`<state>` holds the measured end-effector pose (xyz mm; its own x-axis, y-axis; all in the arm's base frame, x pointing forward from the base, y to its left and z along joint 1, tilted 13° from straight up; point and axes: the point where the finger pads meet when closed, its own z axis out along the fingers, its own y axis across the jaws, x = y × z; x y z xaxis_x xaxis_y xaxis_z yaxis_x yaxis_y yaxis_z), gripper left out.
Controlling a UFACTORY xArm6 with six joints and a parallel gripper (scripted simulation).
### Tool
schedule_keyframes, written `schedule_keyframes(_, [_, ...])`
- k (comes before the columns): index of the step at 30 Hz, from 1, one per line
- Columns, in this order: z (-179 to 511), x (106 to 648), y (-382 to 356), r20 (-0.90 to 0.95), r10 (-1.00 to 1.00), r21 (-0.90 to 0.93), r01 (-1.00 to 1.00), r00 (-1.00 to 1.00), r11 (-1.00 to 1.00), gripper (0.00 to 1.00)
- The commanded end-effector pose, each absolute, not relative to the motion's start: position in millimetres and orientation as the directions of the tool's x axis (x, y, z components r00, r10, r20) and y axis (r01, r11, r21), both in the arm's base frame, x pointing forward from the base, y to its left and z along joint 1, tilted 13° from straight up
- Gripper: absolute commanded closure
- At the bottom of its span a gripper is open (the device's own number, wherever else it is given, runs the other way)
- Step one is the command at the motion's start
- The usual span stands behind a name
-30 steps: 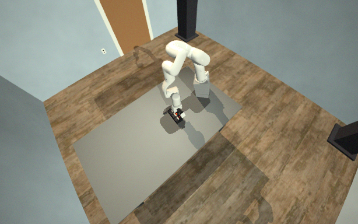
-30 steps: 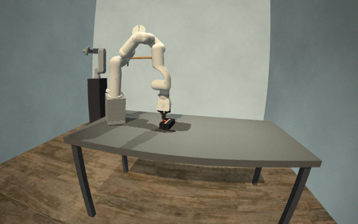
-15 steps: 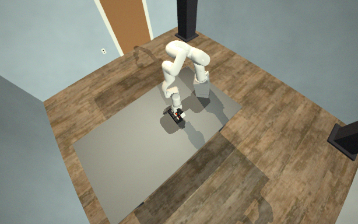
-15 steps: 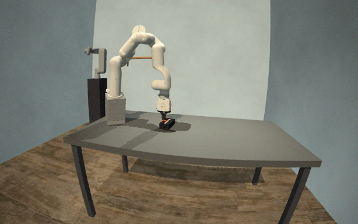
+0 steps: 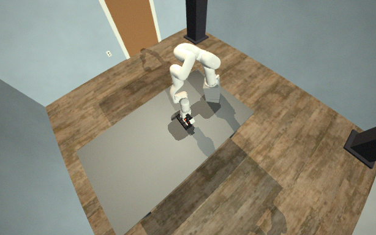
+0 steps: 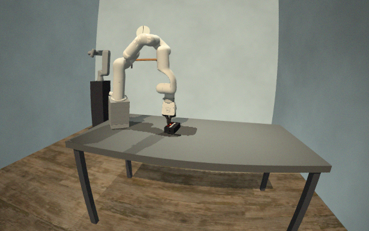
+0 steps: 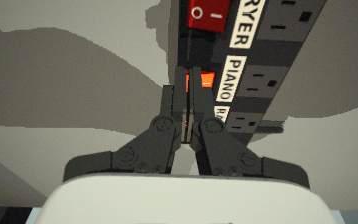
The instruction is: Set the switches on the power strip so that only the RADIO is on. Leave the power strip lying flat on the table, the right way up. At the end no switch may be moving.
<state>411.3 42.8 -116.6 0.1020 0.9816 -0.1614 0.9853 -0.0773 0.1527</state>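
The black power strip [image 5: 185,121] lies flat on the grey table, near the arm's base; it also shows in the exterior view [image 6: 172,127]. In the wrist view the strip [image 7: 261,65] runs up and to the right, with white labels beside its sockets. A dark red switch [image 7: 208,13] sits by a label ending in "RYER". A lit orange switch [image 7: 203,80] sits by the PIANO label [image 7: 230,79]. A third label [image 7: 221,114] below is partly hidden. My gripper [image 7: 186,83] is shut, its fingertips right over the left part of the PIANO switch; I cannot tell whether they touch it.
The arm's grey base block [image 6: 119,112] stands at the table's back left corner. A black pedestal with a small grey robot arm stands behind it. The table edge [image 6: 190,163] lies well in front of the strip.
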Motion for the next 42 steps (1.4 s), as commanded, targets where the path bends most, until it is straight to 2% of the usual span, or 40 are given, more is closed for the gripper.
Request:
schedule_keyframes(1, [-117.7,412.6,42.6,-0.161,0.982,0.155,0.985,0.102,-0.077,1.0])
schedule_keyframes(29, [-117.8,412.6,42.6,-0.161,0.982,0.155,0.985,0.102,-0.077,1.0])
schedule_keyframes(42, [-86.6,408.1,48.2,-0.161,0.982,0.155,0.985,0.102,-0.077,1.0])
